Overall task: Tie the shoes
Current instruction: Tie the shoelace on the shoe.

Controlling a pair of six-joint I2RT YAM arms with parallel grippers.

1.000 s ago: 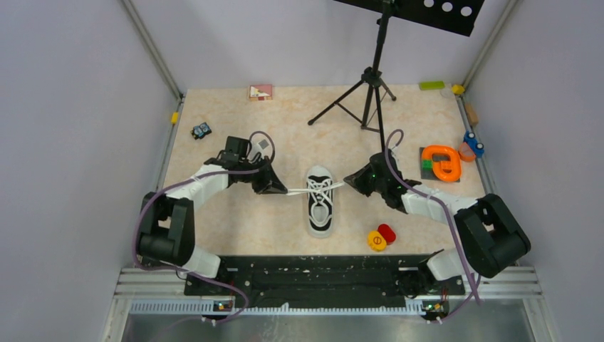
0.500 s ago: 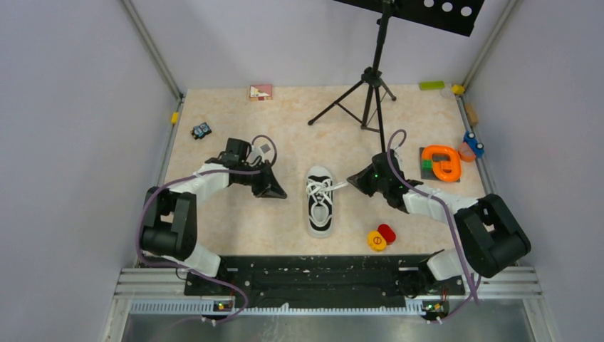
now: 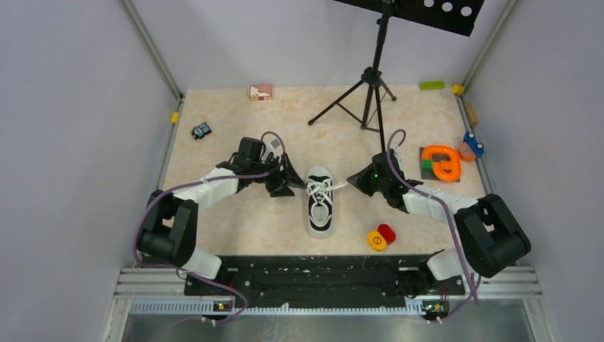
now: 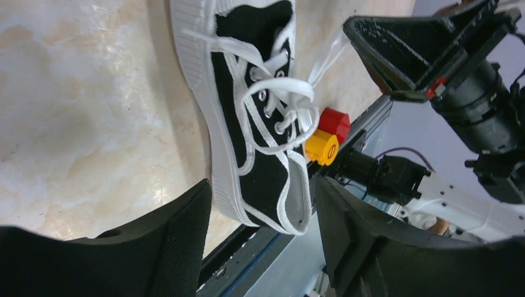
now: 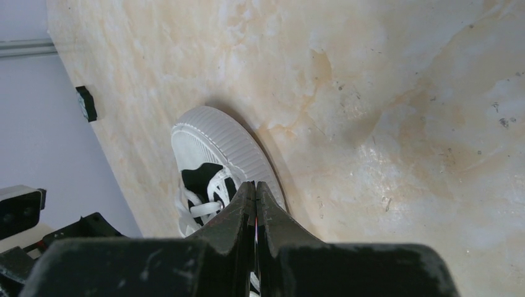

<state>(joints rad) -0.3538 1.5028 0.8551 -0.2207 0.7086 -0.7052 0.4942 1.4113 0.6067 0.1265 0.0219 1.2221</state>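
Left tool (image 4: pixel 263 192) gapes wide at six o'clock, nothing pinched, and the black sneaker (image 4: pixel 247 93) lies on the surface (image 4: pixel 74 93) from twelve down to it. A white lace (image 4: pixel 325 59) runs up to the right tool (image 4: pixel 359 34) at one o'clock. Red cap (image 4: pixel 335 122) and yellow cap (image 4: pixel 322 147) sit toward three.

no text, brand or number reads clearly anywhere; just past the left gripper (image 4: pixel 263 192), a yellow cap (image 4: pixel 322 147) bears a small red mark, too small to decipher.

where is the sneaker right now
Top view: the sneaker lies mid-table between the left hand and the right hand, which pinches its lace.
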